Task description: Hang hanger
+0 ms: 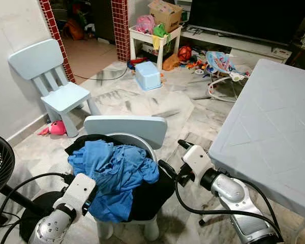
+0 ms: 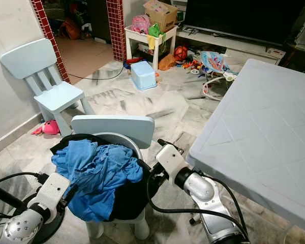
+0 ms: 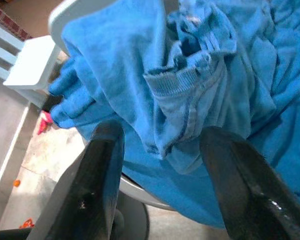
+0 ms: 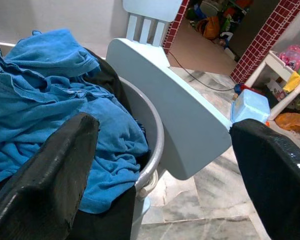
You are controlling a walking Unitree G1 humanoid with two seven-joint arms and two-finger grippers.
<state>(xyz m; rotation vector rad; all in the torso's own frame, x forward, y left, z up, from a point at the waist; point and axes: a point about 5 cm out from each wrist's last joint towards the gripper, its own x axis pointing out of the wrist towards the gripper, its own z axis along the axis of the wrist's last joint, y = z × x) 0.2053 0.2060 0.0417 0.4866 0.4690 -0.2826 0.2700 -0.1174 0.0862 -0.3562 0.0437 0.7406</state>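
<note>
Left eye view gives us the big pale blue table [image 1: 274, 137] on the right. Just left of it stands a small light blue chair [image 1: 126, 129] carrying a grey basin [image 4: 149, 131] heaped with blue clothes [image 1: 112, 170] over something black. A second small chair [image 1: 55, 86] stands far left by the wall (toys litter the floor beyond). Our right gripper [image 4: 165, 170] hovers near the basin's right rim, jaws spread wide, holding nothing. Our left gripper [image 3: 162, 165] sits at the near left of the pile, jaws spread around blue cloth without pinching it. We cannot make out any hanger.
</note>
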